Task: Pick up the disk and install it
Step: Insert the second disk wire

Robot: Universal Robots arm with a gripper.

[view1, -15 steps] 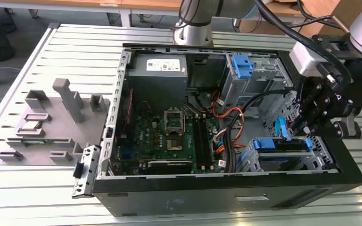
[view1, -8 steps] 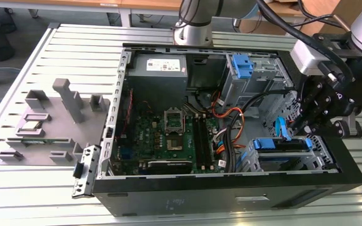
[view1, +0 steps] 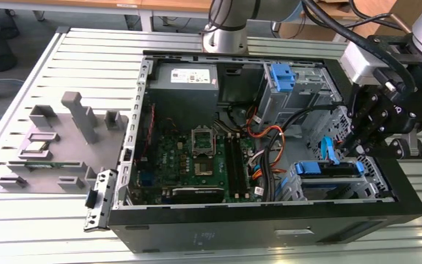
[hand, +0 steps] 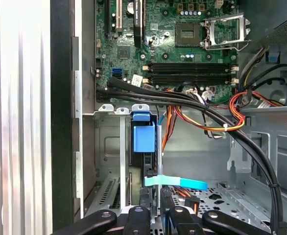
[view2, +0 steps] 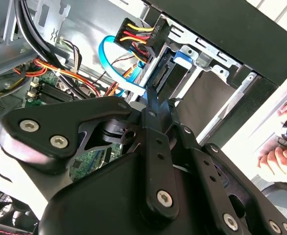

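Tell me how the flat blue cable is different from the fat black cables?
The blue cable is flat like a ribbon; the black cables are round and thick. The blue cable is light and bright; the black cables are dark. Both lie inside the computer case.

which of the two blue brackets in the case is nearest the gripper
The blue carrier of the disk in the lower bay, just beneath the gripper. The other blue bracket sits in the upper bay beside the power supply.
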